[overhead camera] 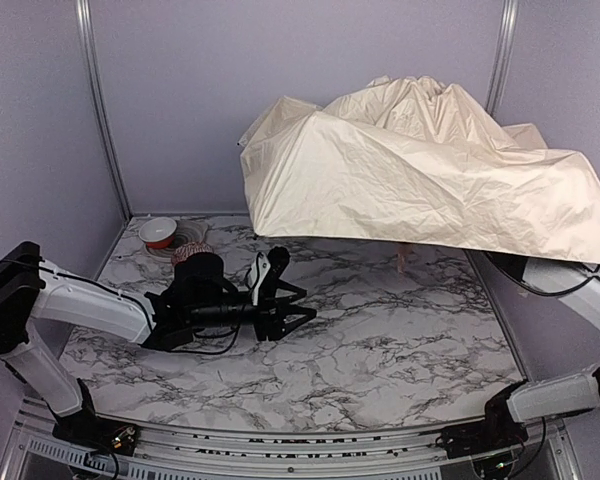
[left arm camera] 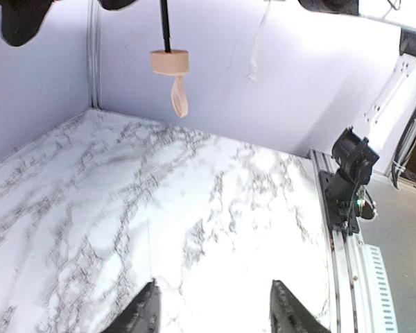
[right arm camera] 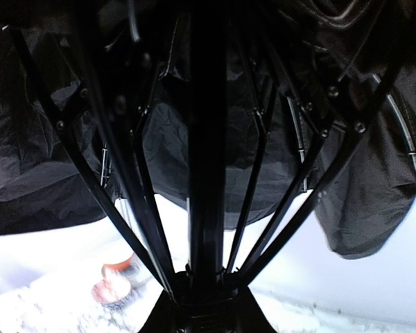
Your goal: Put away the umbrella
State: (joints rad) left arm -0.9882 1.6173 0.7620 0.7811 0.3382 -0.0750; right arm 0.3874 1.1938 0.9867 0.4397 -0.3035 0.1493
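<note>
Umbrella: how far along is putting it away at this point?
Nothing looks done: the umbrella is spread wide open above the far right of the table. In hand: the right gripper grips its shaft under the canopy; the left gripper hovers low over the table, jaws open and empty. Left: collapsing the canopy and stowing it.

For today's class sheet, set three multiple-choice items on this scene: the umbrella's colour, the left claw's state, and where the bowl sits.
1. The outer cloth of the umbrella is: A) blue B) cream C) green
2. The left claw is: A) shut on the umbrella B) shut on nothing C) open and empty
3. The bowl sits: A) at the back left corner of the table B) under the umbrella C) in the left claw
Answers: 1 B, the top view shows cream cloth; 2 C, its fingers stand apart, nothing between; 3 A, it is by the rear left walls.
</note>
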